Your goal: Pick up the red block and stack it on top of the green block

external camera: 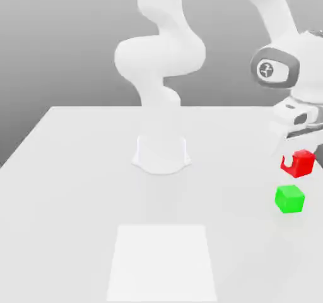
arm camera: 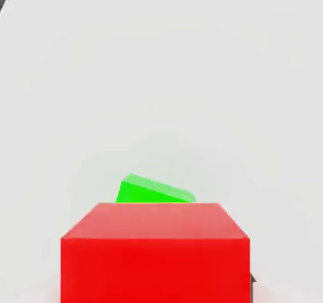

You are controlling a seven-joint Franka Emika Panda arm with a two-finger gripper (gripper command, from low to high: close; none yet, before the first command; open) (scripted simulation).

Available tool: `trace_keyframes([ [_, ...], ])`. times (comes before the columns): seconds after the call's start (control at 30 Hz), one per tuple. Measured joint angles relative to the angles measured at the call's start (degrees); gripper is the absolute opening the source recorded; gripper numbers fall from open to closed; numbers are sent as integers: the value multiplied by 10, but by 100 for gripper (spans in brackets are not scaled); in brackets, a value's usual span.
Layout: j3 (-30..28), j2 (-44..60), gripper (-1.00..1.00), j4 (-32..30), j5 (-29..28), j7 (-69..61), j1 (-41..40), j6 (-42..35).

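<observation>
1. The gripper [external camera: 295, 145] hangs at the exterior view's right, fingers pointing down and closed tight on the red block [external camera: 299, 163].
2. In the hand view, the red block [arm camera: 155, 251] sits squarely between the fingers, its top face and one side face plain and smooth.
3. Clamped in the fingers, the red block is up in the air, clear of the white table [external camera: 76, 188].
4. Just below the gripper, slightly off from straight under it, the green block [external camera: 290, 199] rests on the table.
5. There is a clear gap between the two cubes: red above, green beneath, not touching.
6. From the hand view, the green block [arm camera: 154, 190] peeks out past the far edge of the red one, turned at a slight angle to it.
7. Farther from the gripper, across the table toward the exterior view's left, a paler rectangular patch [external camera: 163, 262] lies flat on the surface.
8. Beyond that, the arm's round base [external camera: 161, 153] stands on the table, well apart from both cubes, with the white arm [external camera: 161, 55] rising and curving over toward the gripper.
</observation>
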Motion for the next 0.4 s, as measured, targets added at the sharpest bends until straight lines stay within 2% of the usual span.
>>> trace_keyframes([
  [0.17,-11,54,-100,4,-78,57,-6,43],
  [0.3,-41,102,-100,5,-152,111,11,81],
  [0.33,-52,115,100,5,-171,124,18,91],
  [0.4,-52,115,100,5,-171,124,18,91],
])
